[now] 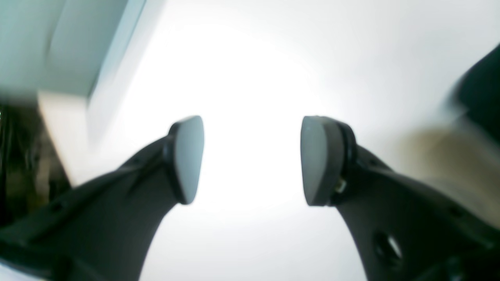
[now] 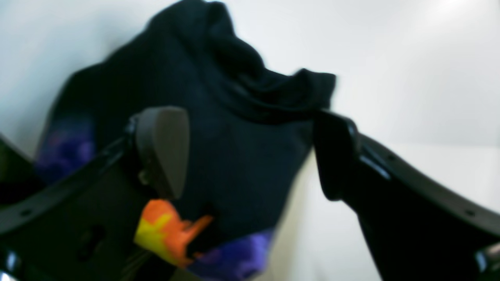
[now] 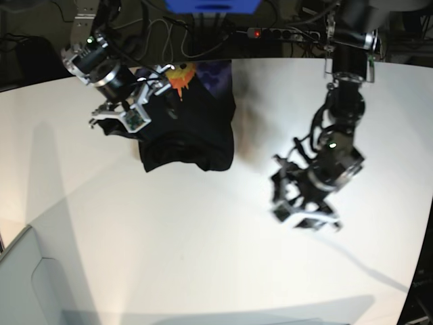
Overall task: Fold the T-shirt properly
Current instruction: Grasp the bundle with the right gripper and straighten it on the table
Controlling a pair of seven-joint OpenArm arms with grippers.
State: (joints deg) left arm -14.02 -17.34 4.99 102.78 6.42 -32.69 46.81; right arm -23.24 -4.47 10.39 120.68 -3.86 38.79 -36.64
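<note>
My right gripper gapes empty above the bunched T-shirt; my left gripper gapes well apart. Closing here would pinch only air.

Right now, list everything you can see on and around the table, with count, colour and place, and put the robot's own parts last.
Black cloth T-shirt with orange sun-face print and purple patches: one, bunched at the table's far side, towards the base view's left.
White table: one, fills most of the base view.
Blue object: one, beyond the table's far edge, cut off by the frame.
Power strip with red light: one, dark, behind the far edge.
Right gripper: one, black, open, over the T-shirt.
Left gripper: one, black with grey pads, open, over bare table, apart from the shirt.
</note>
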